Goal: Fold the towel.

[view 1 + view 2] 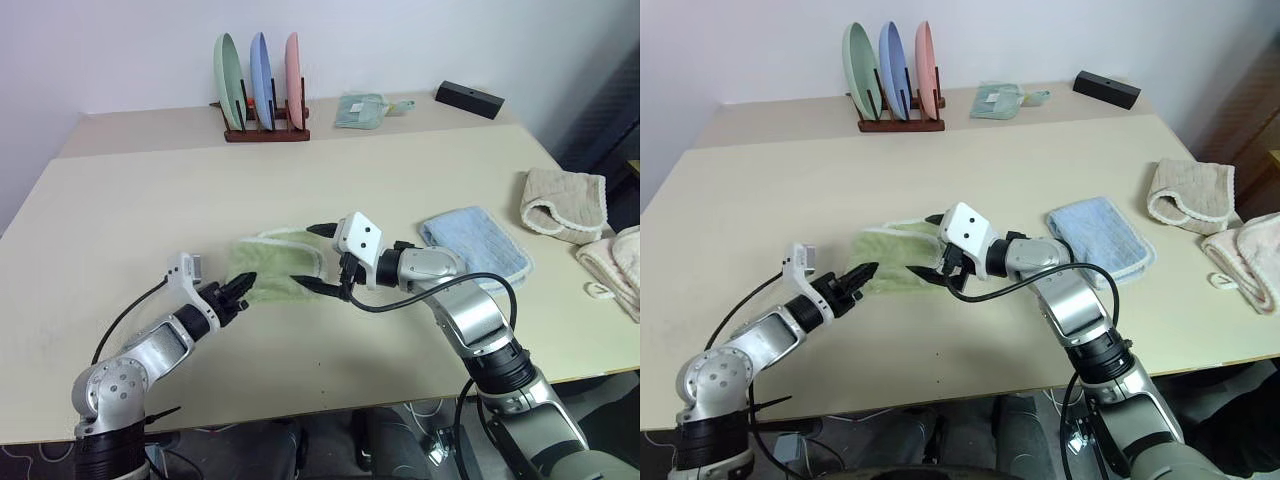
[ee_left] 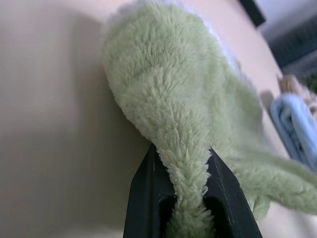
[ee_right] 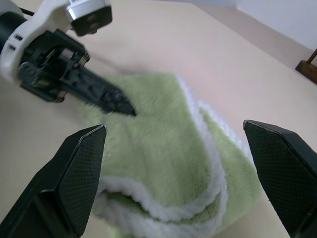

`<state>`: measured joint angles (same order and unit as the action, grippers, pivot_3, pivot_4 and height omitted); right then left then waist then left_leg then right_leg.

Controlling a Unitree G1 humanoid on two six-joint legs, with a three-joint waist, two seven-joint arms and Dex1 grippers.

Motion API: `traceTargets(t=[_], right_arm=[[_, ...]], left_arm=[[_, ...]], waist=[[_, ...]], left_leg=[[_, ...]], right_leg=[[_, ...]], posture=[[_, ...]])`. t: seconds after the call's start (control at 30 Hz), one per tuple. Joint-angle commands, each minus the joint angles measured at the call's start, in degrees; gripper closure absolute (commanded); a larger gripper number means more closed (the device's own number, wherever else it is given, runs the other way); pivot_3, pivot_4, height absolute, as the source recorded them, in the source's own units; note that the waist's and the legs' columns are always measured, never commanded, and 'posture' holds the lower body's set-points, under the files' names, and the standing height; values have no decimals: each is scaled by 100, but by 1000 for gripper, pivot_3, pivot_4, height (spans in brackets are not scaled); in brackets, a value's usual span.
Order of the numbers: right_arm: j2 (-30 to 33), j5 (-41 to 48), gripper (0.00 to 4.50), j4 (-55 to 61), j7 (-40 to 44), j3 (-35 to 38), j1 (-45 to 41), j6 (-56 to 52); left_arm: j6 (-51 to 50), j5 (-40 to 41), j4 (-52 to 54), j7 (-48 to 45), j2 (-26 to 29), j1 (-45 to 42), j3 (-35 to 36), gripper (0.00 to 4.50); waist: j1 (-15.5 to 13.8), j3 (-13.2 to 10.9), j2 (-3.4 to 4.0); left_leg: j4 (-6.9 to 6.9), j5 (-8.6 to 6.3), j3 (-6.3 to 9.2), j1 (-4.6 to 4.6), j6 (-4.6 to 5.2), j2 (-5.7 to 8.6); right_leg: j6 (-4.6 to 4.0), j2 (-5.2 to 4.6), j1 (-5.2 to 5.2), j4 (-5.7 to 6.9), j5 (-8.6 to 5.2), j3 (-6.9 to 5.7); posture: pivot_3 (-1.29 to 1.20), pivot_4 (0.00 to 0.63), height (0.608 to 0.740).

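Towel fluff, soft and green, is squeezed tight between the two black fingers (image 2: pixel 148 198) of the left gripper (image 1: pixel 238 294), which have pinched a little bunch of the towel (image 1: pixel 272 268) at its left end, likely so the folded towel can be dragged to the left. The right gripper (image 1: pixel 318 258) has its fingers spread as wide as they go, one above the towel's right end and one below, holding nothing; it is keeping still. The towel lies folded in the middle of the frame on the table (image 1: pixel 150 230), with its white edge doubled over itself, so the fold is already made and fairly neat. A blue towel (image 1: pixel 478 243) lies just to its right, and beige towels (image 1: pixel 565 203) sit at the far right edge. Plates stand in a rack (image 1: pixel 262 85) at the top middle.
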<state>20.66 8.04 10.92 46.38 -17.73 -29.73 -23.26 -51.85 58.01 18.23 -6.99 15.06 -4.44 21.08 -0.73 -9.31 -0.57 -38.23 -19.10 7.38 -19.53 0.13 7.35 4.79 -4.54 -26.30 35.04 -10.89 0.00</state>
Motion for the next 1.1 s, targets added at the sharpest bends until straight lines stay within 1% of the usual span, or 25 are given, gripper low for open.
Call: traceTargets(t=[0.03,0.17,0.3,0.37,0.53,0.63,0.67,0.73,0.8,0.93,1.0,1.03,1.1], right_arm=[[-20,0,0,171,-26,41,-99,147],[1,1,0,150,-11,57,-101,185],[-7,-5,0,131,13,8,-89,245],[-17,0,0,106,50,-23,-89,291],[-9,-53,0,-13,108,-62,-96,439],[-7,-62,0,-38,124,-66,-97,471],[-4,-63,0,-51,131,-69,-95,484],[18,-67,0,-62,152,-81,-75,513],[46,-64,0,-67,178,-82,-53,537],[80,-57,0,-137,224,-64,-36,600],[94,-75,0,-221,248,-76,-35,662],[103,-78,0,-251,262,-73,-35,689],[85,-93,0,-358,257,-60,-54,727]], left_arm=[[830,-117,-29,574,-26,-280,864,4477],[1863,-559,-488,1414,161,-490,1962,4477],[2461,-457,-887,2058,131,-492,2859,4477],[2521,-388,-918,2283,-9,-278,3049,4477],[2578,8,-744,2460,-504,151,3123,4477],[2596,176,-593,2422,-609,347,3050,3373],[2619,222,-529,2389,-641,406,3022,2931],[2674,344,-406,2384,-619,549,3086,1884],[2740,415,-294,2401,-474,773,3269,923],[2958,514,-30,2321,-172,1211,3606,923],[3071,343,60,2206,134,1396,3720,923],[3112,273,88,2180,236,1456,3723,923],[3005,-115,198,1955,731,1550,3462,923]], waist=[[6,-1,-1],[24,-1,-1],[-4,0,-1],[-10,2,-5],[-22,7,-22],[-8,8,-30],[-2,8,-30],[1,8,-30],[9,8,-30],[10,8,-31],[0,8,-32],[-16,8,-32],[-26,8,-38]], left_leg=[[0,0,0,0,0,-1],[2,1,0,0,-4,-3],[3,-2,-1,-1,-6,-2],[1,-2,-1,-1,-5,-1],[-3,-3,4,0,-3,0],[-4,-3,5,2,-4,-1],[-4,-3,5,3,-4,-2],[-3,-3,4,3,-4,-2],[-2,-4,4,2,-4,-2],[0,-6,3,2,-8,-8],[-1,-6,3,3,-8,-8],[-1,-6,3,3,-8,-8],[-1,-6,3,5,-7,-7]], right_leg=[[0,1,-1,0,0,0],[-1,3,-5,0,0,0],[0,3,-3,-6,0,0],[0,2,0,-7,0,-1],[1,-1,8,-6,0,-4],[1,1,10,-3,0,-6],[1,1,10,-3,0,-6],[1,1,9,-5,0,-5],[0,2,6,-5,0,-5],[-1,8,3,-5,-1,-4],[-1,8,5,-5,-1,-4],[-1,8,7,-5,-1,-4],[-1,6,14,-7,-1,-5]], posture=[[0,150,740],[0,150,740],[0,150,740],[0,150,740],[0,150,740],[0,150,740],[0,150,740],[0,150,740],[0,150,740],[0,150,740],[0,150,740],[0,150,740],[0,150,740]])
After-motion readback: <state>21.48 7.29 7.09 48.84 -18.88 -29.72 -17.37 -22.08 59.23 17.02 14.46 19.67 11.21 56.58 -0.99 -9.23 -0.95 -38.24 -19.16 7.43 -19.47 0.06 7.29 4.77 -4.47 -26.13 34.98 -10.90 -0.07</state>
